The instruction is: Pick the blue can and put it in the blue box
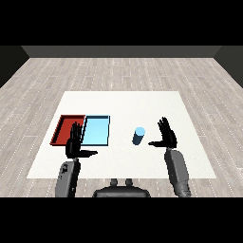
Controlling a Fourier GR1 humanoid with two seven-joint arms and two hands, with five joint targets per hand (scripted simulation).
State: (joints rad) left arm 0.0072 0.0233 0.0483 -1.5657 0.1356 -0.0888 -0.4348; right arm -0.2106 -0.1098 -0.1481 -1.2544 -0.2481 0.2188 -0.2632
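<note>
Red tray (63,128) lying flat on the white table (142,104); grey wood-plank floor (118,71) surrounding the table.

White table (142,102) on pale plank floor (118,71) — dark wall (118,51) (far side).

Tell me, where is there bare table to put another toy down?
The far strip of the white table behind the red tray and light blue tray is bare. So is the near edge between the forearms. It is crowded around the blue can, with the right hand beside it, and where the left hand overlaps the trays.
</note>
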